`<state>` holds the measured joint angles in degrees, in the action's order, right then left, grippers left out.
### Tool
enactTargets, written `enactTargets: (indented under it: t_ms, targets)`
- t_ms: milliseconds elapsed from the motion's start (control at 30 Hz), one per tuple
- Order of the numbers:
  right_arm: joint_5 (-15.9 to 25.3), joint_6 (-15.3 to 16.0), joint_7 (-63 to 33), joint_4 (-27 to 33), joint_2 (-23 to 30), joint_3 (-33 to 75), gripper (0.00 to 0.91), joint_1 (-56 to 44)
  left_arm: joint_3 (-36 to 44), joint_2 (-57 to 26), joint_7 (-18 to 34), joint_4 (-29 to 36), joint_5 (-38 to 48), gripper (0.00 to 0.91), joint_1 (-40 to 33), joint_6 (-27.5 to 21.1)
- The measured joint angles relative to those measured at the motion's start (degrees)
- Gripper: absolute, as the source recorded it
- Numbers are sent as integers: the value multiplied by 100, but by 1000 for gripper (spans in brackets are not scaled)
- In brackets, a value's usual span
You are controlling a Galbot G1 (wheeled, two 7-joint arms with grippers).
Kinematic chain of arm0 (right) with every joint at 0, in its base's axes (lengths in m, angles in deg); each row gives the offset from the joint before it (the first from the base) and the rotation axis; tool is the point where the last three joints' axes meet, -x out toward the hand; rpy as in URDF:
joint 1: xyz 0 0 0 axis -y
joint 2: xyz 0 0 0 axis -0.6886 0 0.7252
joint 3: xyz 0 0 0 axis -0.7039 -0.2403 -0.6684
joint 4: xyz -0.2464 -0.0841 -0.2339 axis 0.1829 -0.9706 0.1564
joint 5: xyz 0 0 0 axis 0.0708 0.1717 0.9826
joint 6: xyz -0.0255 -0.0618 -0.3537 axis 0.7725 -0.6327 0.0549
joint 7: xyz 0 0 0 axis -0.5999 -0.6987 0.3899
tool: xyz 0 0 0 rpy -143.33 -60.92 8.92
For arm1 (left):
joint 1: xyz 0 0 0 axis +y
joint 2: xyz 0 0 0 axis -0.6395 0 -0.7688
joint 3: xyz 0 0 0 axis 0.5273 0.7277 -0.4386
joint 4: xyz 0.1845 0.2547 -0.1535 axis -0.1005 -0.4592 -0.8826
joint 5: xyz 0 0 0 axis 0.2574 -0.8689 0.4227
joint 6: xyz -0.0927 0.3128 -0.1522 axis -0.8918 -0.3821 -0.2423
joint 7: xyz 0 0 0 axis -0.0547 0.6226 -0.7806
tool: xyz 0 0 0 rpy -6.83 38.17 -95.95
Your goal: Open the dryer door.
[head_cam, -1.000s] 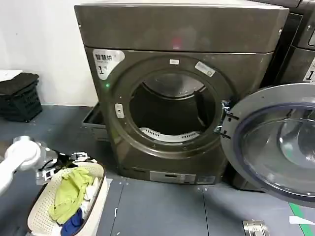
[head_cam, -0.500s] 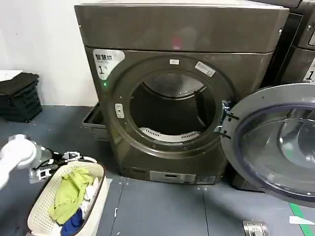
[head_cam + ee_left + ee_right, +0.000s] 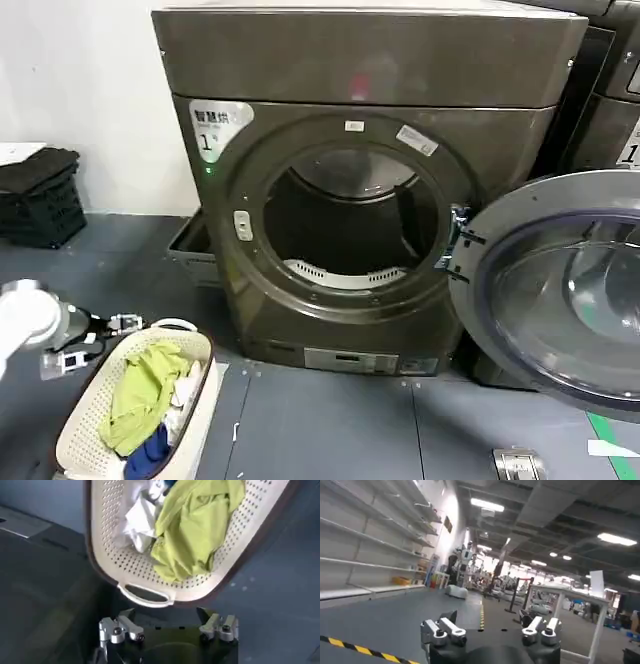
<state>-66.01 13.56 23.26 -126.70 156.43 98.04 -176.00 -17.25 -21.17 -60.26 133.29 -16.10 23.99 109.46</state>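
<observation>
The dryer door stands swung wide at the frame's right, drum exposed. At lower left, the left hand hangs released, empty, beside a laundry basket. The right hand, fingers spread, faces a warehouse hall.

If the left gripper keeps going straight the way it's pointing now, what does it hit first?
Most likely the laundry basket: in the left wrist view the open left gripper points at its handle end, with only floor between. How far off the handle lies is hard to judge.
</observation>
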Motion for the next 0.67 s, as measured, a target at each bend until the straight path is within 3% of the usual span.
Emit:
enactTargets:
  t_ms: [667]
  targets:
    - [18,-34,48,-22,45,-18,907,10,-52,-79,-8,-48,163,907,204,0]
